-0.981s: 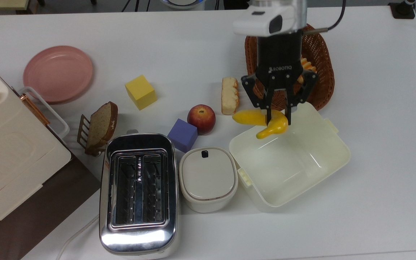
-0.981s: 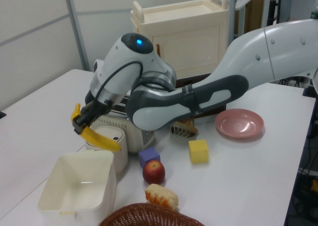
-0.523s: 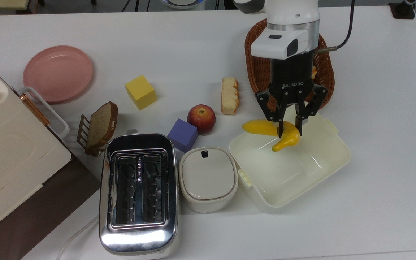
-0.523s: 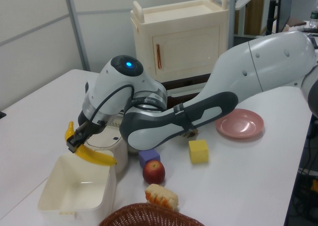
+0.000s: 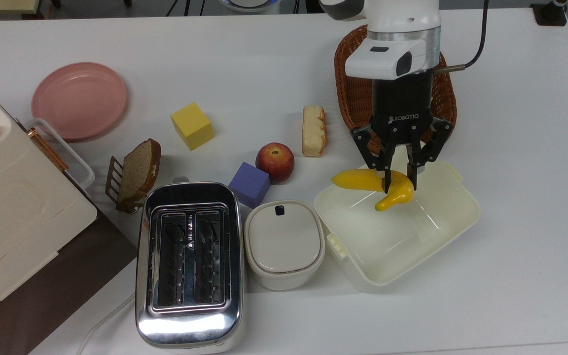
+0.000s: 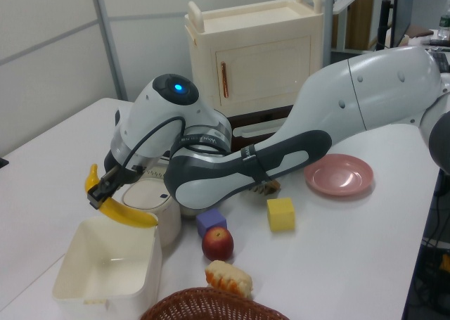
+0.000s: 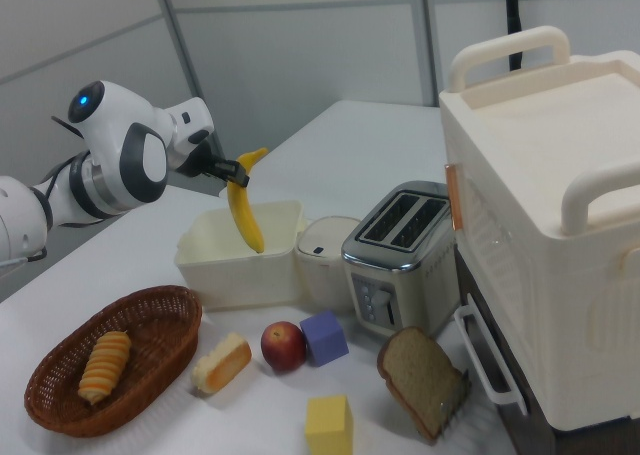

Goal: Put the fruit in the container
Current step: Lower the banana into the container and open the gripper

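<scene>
The gripper has its two black fingers closed on the banana, pinching it near the bend, so one long stretch of fruit sticks out toward nine o'clock in the top view and a shorter curved end points down toward six o'clock over the container. In the left view the banana hangs clear above the tub's far rim, not touching it; in the right view the fruit dangles almost upright with its lower tip in front of the container, above its open top. The banana looks smooth and glossy, probably a light, stiff toy or a firm fruit, so the skin may slip between narrow fingers and the long free end could swing or rotate in the grasp. A hold at the thick middle near the curve, as here, seems soundest: it keeps the weight roughly balanced. Part of the fruit overhangs the wall at nine o'clock, toward the apple, so it could catch the rim when released.
</scene>
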Robot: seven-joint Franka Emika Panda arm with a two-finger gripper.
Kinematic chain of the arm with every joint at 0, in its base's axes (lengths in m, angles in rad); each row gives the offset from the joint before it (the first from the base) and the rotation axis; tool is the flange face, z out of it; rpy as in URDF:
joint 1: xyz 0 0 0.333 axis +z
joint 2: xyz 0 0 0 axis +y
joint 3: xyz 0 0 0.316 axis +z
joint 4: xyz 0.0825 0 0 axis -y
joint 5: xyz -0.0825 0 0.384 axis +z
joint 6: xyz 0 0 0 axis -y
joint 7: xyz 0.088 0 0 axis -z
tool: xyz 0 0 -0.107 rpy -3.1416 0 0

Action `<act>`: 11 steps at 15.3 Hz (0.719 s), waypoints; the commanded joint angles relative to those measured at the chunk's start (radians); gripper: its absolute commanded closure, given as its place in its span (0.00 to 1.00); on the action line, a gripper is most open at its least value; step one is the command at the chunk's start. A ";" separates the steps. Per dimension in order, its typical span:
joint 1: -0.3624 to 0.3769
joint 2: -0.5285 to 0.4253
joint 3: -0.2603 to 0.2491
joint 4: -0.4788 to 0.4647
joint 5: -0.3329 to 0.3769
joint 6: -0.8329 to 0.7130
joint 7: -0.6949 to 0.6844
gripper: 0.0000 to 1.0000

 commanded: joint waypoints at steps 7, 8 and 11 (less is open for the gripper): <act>0.018 0.024 -0.015 0.044 -0.035 0.039 0.039 0.97; 0.019 0.027 -0.015 0.042 -0.035 0.054 0.039 0.97; 0.019 0.050 -0.015 0.042 -0.048 0.068 0.039 0.97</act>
